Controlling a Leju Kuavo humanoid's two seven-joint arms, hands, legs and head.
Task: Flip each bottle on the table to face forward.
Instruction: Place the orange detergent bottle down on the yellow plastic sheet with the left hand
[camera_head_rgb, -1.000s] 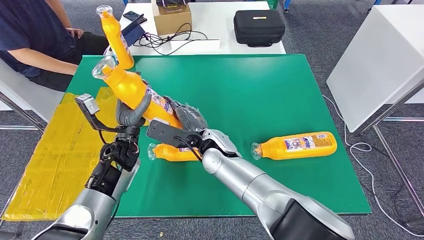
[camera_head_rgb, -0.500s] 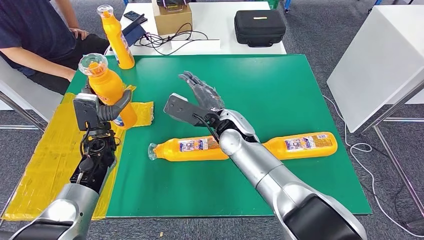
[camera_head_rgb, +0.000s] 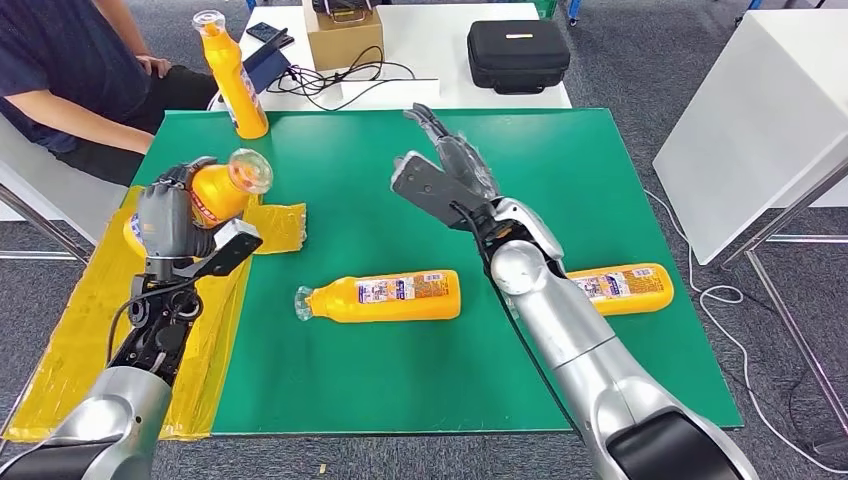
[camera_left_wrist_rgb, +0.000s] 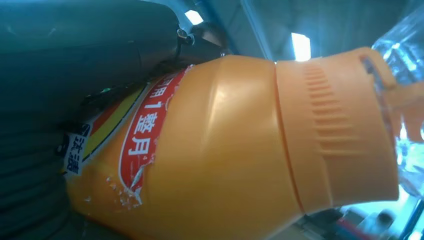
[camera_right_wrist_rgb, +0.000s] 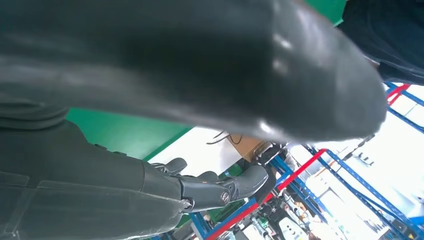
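We cannot read much of the held bottle (camera_head_rgb: 205, 195) from the head view: the left hand (camera_head_rgb: 163, 220) covers its lower body, leaving the orange shoulder, a strip of label and the clear cap pointing toward the green tabletop (camera_head_rgb: 560, 160). In the left wrist view the same bottle (camera_left_wrist_rgb: 235, 150) is close and partly blurred, its cap cut off at the frame edge, with a torn red label beside the dark fingers (camera_left_wrist_rgb: 75, 55). The bottle lying behind the right forearm (camera_head_rgb: 625, 287) is partly hidden by that arm; its cap end cannot be seen.

The left hand grasps its bottle, tilted, above the yellow sheet (camera_head_rgb: 95, 330) beside the tabletop's left edge. The right hand (camera_head_rgb: 445, 170) is raised over the middle of the tabletop, fingers apart and stretched away from the robot, holding nothing; the right wrist view shows its dark fingers (camera_right_wrist_rgb: 220, 187) loosely extended.

A third bottle (camera_head_rgb: 385, 296) lies on its side on the tabletop, label up, cap toward the yellow sheet. A fourth bottle (camera_head_rgb: 232, 75) stands upright at the tabletop's far left corner, near a seated person (camera_head_rgb: 60, 80). Whether any bottle holds liquid we cannot tell.
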